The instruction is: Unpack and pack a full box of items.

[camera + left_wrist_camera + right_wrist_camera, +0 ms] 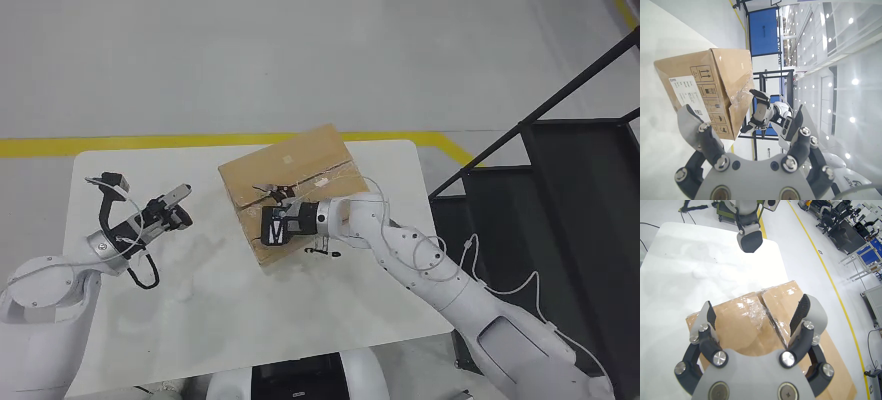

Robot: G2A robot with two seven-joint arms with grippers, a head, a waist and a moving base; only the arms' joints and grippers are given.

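On the white bench (pixel 200 300), the right gripper (pixel 756 303) is hovering just over the taped brown cardboard box (pixel 742 323), its fingers (pixel 802 308) standing wide astride the top seam; the left gripper (pixel 743 109) is hanging beside the box, apart from it, fingers (pixel 687 117) gaping wide.

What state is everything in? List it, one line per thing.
cardboard box: on the table, top flaps down, seam slightly split.
tape: crumpled and torn along the seam.
left gripper: fingers open, empty, beside the box.
right gripper: fingers open, empty, over the box's seam.
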